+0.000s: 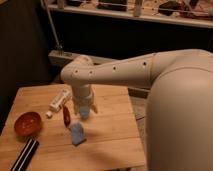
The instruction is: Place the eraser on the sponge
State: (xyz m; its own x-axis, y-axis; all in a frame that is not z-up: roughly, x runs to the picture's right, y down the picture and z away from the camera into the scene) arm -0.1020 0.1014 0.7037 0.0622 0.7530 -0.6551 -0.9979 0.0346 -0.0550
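Note:
The eraser, a long black bar with pale stripes, lies at the front left corner of the wooden table, running diagonally off the near edge. The sponge, a small light-blue block, rests near the table's middle, to the right of the eraser. My gripper hangs from the white arm over the table's back middle, behind the sponge and far from the eraser. It hovers at a small pale-blue cup-like thing.
An orange bowl sits at the left, just behind the eraser. A white tube, a tiny white cube and a red object lie left of the gripper. My arm's bulky body fills the right side.

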